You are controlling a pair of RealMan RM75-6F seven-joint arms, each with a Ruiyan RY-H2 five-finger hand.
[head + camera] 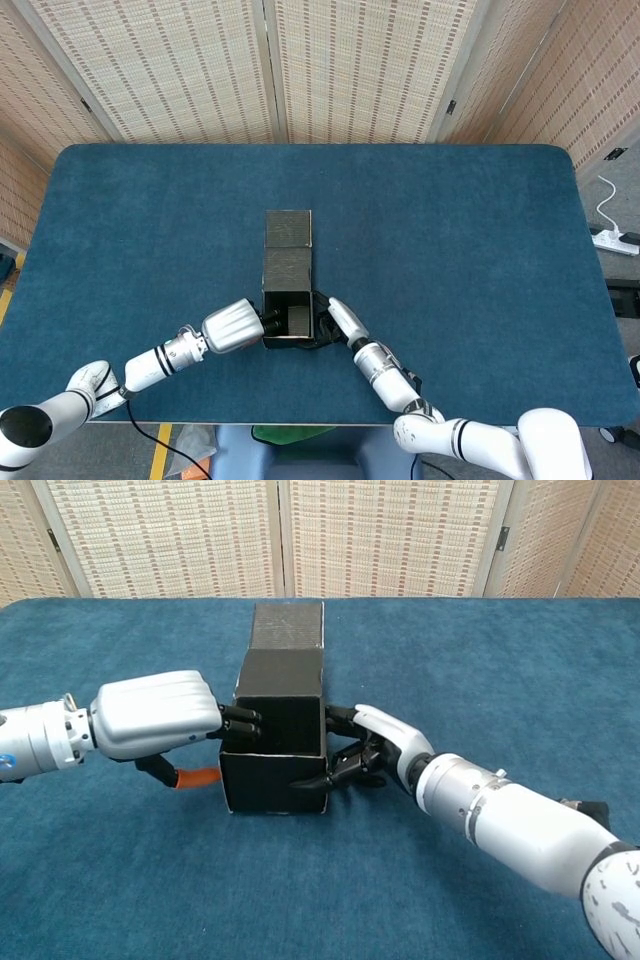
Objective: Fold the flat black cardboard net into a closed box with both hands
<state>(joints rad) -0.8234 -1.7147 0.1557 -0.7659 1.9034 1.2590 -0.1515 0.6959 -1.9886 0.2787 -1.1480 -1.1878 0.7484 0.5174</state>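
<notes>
The black cardboard box [287,298] [275,770] stands half folded on the blue table, its near end forming an open-topped cube. Its lid panels [288,228] [287,625] stretch away from me, flat and unfolded. My left hand [235,326] [160,715] is at the box's left wall, fingers hooked over the rim and the orange-tipped thumb [198,776] low outside. My right hand [340,318] [385,745] grips the right wall, dark fingers spread along it and down to the front corner. The inside of the box is mostly hidden in the chest view.
The blue felt table [450,250] spreads wide on every side of the box. Woven screen panels [330,70] stand behind the far edge. A white power strip [615,240] lies on the floor off the right side.
</notes>
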